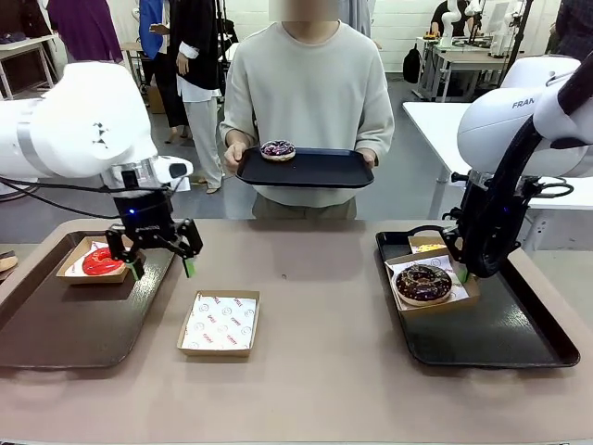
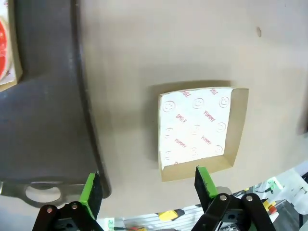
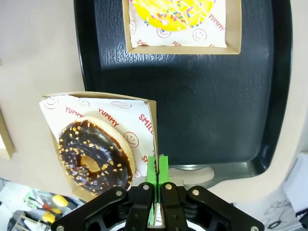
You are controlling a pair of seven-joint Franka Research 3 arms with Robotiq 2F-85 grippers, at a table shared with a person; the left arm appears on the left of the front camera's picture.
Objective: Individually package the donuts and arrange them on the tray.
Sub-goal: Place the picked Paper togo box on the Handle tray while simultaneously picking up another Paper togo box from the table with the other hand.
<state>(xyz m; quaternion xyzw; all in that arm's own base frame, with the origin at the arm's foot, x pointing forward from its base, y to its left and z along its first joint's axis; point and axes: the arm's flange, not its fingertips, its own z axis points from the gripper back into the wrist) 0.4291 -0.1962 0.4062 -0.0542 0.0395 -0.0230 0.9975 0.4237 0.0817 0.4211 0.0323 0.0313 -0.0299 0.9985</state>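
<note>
While three sit boxed, the red donut on the left tray, the yellow donut and chocolate donut on the right tray, the purple donut lies bare on the person's tray. An empty box waits on the desk. The left gripper hangs with jaws apart. The right gripper pinches the chocolate donut's box. The liners read "YUMMY" and "SMILE".

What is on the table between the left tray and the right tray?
One empty paper-lined box, seen in the front view; around it, bare tabletop.
</note>
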